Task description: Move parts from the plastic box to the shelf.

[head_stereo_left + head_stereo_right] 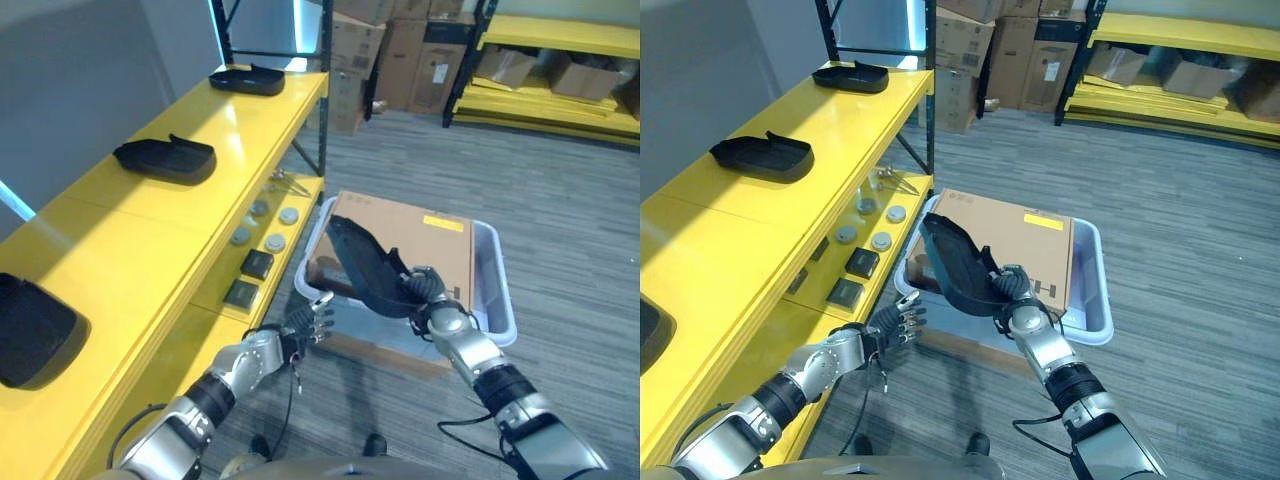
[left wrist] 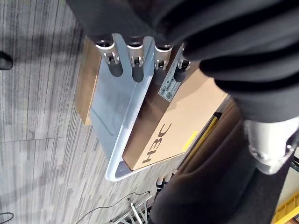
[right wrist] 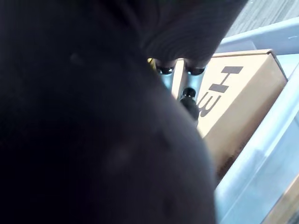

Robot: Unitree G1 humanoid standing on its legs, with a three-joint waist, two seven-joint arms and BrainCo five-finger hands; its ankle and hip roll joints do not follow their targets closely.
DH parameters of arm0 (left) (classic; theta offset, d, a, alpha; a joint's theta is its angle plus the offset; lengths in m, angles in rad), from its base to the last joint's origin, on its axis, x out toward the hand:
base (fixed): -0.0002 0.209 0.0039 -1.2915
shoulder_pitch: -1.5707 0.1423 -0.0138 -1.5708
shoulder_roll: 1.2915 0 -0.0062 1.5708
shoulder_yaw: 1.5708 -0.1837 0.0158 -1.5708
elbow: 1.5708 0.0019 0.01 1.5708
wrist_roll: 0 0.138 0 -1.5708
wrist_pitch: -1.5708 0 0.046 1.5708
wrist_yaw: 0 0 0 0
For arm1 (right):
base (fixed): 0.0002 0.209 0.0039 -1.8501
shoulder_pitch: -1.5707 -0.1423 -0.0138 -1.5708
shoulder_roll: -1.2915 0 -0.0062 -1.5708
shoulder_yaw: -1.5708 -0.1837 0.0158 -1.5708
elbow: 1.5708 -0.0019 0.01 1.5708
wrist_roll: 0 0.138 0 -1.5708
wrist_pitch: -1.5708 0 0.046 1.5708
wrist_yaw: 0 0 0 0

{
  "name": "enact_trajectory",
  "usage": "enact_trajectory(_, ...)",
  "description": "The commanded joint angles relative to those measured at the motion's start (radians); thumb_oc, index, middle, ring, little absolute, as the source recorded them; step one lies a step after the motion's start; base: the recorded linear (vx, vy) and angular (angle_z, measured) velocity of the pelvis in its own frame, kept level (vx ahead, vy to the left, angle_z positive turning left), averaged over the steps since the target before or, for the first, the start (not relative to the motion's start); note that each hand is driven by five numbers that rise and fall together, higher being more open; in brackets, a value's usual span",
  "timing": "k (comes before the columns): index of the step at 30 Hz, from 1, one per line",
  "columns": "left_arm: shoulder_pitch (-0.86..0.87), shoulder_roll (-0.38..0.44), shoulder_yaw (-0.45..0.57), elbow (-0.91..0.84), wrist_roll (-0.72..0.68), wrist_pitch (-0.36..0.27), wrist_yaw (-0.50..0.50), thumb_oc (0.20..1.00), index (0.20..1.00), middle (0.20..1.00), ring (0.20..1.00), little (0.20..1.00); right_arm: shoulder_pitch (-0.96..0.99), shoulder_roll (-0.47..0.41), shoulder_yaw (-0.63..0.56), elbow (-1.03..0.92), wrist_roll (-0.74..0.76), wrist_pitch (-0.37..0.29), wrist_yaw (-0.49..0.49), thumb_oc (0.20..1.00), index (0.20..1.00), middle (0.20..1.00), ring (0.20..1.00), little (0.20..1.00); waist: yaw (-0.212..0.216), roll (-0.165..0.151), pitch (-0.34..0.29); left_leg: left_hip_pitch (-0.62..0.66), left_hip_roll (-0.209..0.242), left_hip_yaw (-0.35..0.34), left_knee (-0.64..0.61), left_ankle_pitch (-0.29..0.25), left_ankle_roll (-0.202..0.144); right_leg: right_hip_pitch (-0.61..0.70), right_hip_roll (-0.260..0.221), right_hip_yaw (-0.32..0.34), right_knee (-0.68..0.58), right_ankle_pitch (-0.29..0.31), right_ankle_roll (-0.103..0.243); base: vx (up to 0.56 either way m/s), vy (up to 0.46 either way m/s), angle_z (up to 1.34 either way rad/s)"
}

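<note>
My right hand (image 1: pixel 428 296) is shut on a black curved plastic part (image 1: pixel 362 262), holding it up above the near edge of the pale plastic box (image 1: pixel 498 290). The part (image 3: pixel 93 140) sits right against the right wrist camera. A brown cardboard box (image 1: pixel 415 240) lies inside the plastic box. My left hand (image 1: pixel 300 330) hangs open with fingers spread, just left of the box's near corner, holding nothing. The yellow shelf (image 1: pixel 150 240) runs along the left. Three black parts lie on its top level: a far part (image 1: pixel 248 79), a middle part (image 1: pixel 166 158) and a near part (image 1: pixel 30 330).
The shelf's lower level (image 1: pixel 262 235) carries round grey discs (image 1: pixel 275 242) and small dark blocks (image 1: pixel 257 264). A dark shelf post (image 1: pixel 324 90) stands at the far end. Cardboard boxes (image 1: pixel 400 50) and another yellow rack (image 1: pixel 560 60) line the back. Grey carpet (image 1: pixel 570 220) lies to the right.
</note>
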Motion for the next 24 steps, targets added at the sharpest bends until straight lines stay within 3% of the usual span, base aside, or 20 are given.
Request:
enact_trajectory(1,-0.116,-0.04,-0.005,0.004,-0.042,-0.054,0.017,1.0,1.0,1.0,1.0,1.0,-0.112,0.028,0.03,0.015,-0.068,-0.042,0.048,0.2,0.2,0.2,0.2,0.2,0.017,-0.034,-0.014,-0.03,0.05,-0.011,-0.022,0.009,-0.013,0.073,-0.065,-0.006,0.021,-0.093,0.094,0.09,-0.003,-0.12)
enact_trajectory(6,-0.158,-0.032,0.038,-0.06,-0.04,-0.048,0.056,1.0,1.0,1.0,1.0,1.0,-0.124,0.031,0.077,0.0,-0.148,-0.036,0.12,0.2,0.2,0.2,0.2,0.2,0.02,-0.027,-0.023,-0.036,0.051,-0.004,-0.024,0.028,-0.009,0.078,-0.061,-0.024,0.012,-0.079,0.082,0.02,0.022,-0.03)
enact_trajectory(12,-0.188,-0.008,0.061,-0.088,-0.025,0.037,0.028,1.0,1.0,1.0,1.0,1.0,-0.139,0.02,0.096,-0.001,-0.164,-0.031,0.153,0.2,0.2,0.2,0.2,0.2,0.026,-0.023,-0.032,-0.03,0.045,-0.013,-0.025,0.028,-0.008,0.09,-0.058,-0.033,0.012,-0.081,0.08,0.01,0.01,0.0)
enact_trajectory(19,-0.215,-0.024,-0.071,-0.098,0.043,0.186,0.015,1.0,1.0,1.0,1.0,1.0,-0.183,0.041,0.131,0.015,-0.214,-0.015,0.153,0.2,0.2,0.2,0.2,0.2,0.018,-0.023,-0.035,-0.029,0.043,-0.022,-0.025,0.03,-0.005,0.085,-0.052,-0.027,0.022,-0.087,0.08,0.0,0.0,0.0)
enact_trajectory(24,-0.232,-0.037,-0.117,-0.081,0.026,0.192,0.027,1.0,1.0,1.0,1.0,1.0,-0.229,0.033,0.159,0.012,-0.298,-0.004,0.169,0.2,0.2,0.2,0.2,0.2,0.015,-0.025,-0.038,-0.029,0.044,-0.024,-0.025,0.031,-0.009,0.085,-0.052,-0.026,0.021,-0.089,0.082,0.0,0.0,0.0)
